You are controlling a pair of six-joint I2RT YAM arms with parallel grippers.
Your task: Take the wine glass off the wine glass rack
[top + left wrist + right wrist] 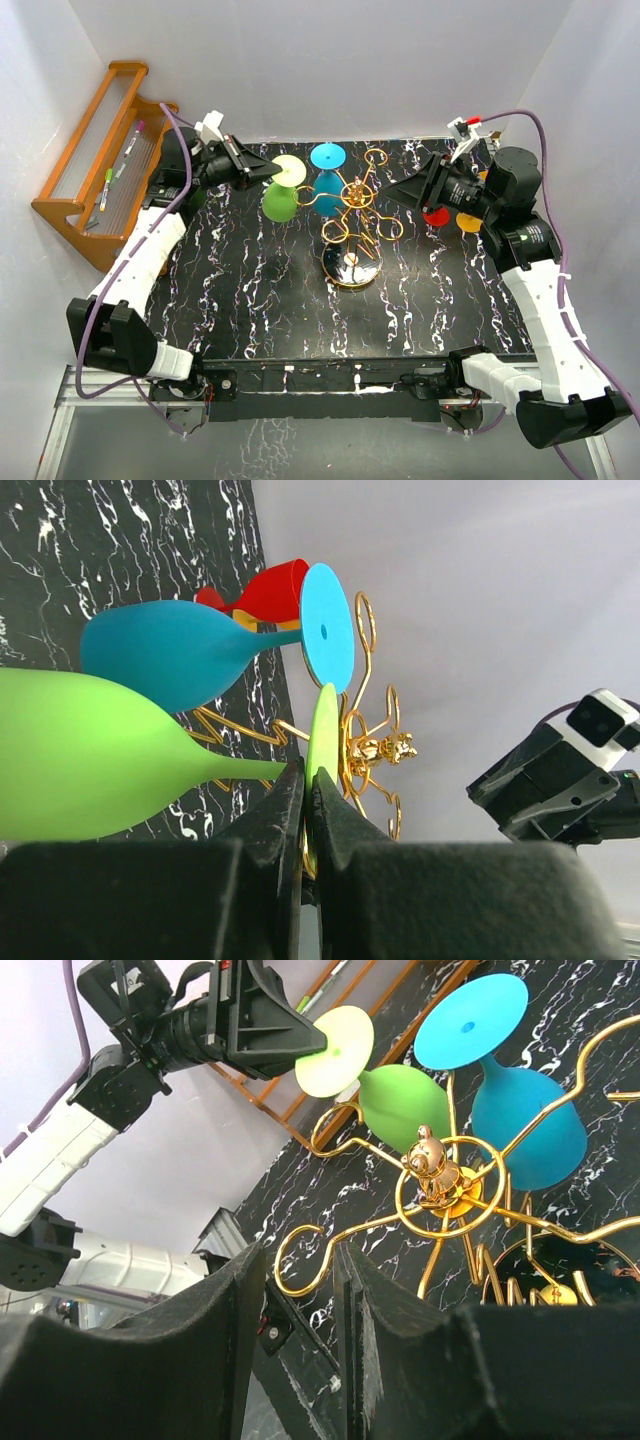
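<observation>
The gold wine glass rack stands mid-table. A green wine glass hangs upside down at its left side. My left gripper is shut on the rim of the glass's pale green foot, right beside a gold arm of the rack. I cannot tell whether the stem is still in a ring. A blue wine glass hangs on the rack next to it. My right gripper is open at the rack's right side, with the end of a gold ring arm beyond its fingertips, untouched.
An orange-brown wooden shelf holding pens leans at the back left. A red glass and an orange one sit behind my right gripper. White walls close in the table on three sides.
</observation>
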